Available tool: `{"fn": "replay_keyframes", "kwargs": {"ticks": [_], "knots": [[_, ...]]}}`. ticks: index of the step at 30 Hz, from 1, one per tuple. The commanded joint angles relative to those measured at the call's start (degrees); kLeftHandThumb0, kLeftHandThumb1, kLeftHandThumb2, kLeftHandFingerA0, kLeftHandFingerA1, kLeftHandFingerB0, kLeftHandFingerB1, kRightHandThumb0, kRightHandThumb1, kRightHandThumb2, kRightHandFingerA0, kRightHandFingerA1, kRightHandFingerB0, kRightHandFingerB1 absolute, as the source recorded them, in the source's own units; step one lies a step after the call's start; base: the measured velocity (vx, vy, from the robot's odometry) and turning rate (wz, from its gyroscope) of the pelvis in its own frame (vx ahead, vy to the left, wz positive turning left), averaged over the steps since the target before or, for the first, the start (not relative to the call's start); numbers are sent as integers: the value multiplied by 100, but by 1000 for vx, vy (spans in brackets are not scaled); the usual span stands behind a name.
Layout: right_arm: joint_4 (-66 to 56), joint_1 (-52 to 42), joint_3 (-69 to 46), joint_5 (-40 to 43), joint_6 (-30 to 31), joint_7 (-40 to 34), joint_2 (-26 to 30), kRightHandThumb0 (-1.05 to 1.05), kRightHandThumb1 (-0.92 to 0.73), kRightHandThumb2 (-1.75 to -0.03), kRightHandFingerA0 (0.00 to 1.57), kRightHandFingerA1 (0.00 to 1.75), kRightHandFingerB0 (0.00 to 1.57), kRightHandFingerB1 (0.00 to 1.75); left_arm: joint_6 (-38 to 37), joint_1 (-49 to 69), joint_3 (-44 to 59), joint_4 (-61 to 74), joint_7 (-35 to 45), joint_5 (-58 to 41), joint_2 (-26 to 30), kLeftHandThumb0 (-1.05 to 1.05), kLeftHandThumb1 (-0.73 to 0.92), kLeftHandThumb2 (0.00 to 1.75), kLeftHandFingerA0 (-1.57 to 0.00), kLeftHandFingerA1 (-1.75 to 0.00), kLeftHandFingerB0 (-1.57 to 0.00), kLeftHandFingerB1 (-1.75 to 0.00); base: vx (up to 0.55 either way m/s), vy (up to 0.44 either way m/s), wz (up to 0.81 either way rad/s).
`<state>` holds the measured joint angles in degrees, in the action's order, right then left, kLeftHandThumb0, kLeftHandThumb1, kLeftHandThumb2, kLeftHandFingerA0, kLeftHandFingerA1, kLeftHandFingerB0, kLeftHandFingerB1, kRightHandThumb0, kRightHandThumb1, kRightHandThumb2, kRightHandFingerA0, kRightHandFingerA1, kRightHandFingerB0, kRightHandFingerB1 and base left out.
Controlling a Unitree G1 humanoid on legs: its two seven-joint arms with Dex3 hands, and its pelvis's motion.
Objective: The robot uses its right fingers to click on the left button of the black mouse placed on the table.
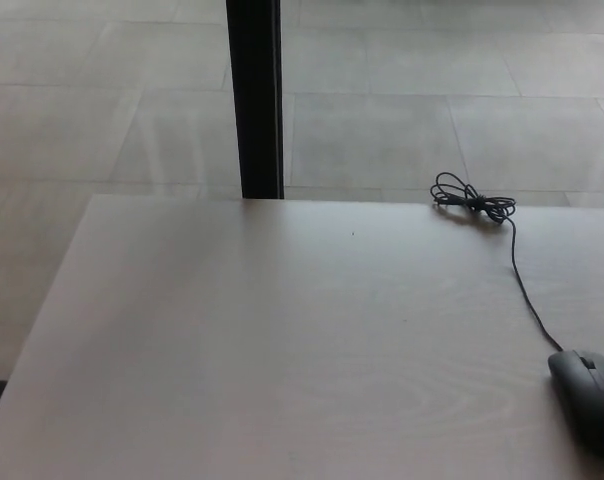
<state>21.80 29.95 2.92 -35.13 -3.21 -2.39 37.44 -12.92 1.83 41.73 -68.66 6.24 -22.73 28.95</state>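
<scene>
Black mouse (588, 397) alone at the table's (282, 350) near right corner, no hand on it.

From the head view, the mouse is a smooth, rounded, matte black shell lying flat on the pale wood-grain tabletop, partly cut by the picture's right edge. Its thin cable (527, 290) runs back to a knotted coil (470, 201) at the far edge. A tiny dark speck at the right border may be the right hand; I cannot tell its state. Behind stand a black post (255, 98) and grey floor tiles (382, 120).

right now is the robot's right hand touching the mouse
No, the black mouse lies bare on the table with nothing resting on it, its cable trailing back to a coiled bundle.
</scene>
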Motion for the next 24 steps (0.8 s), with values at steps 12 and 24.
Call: {"fn": "replay_keyframes", "kwargs": {"ticks": [12, 24], "knots": [[-173, -887, -2373, 1485, 298, 198, 545, -89, -88, -68, 84, 143, 31, 33, -159, 272, 46, -21, 45, -128, 25, -67, 85, 65, -83, -57, -66, -48, 0, 0, 0], [506, -2960, -4839, 3225, 164, 372, -470, -89, -73, -110, 52, 63, 21, 49, -164, 268, 16, -93, 21, -119, 13, -69, 87, 67, -82, -57, -65, -48, 0, 0, 0]]}}
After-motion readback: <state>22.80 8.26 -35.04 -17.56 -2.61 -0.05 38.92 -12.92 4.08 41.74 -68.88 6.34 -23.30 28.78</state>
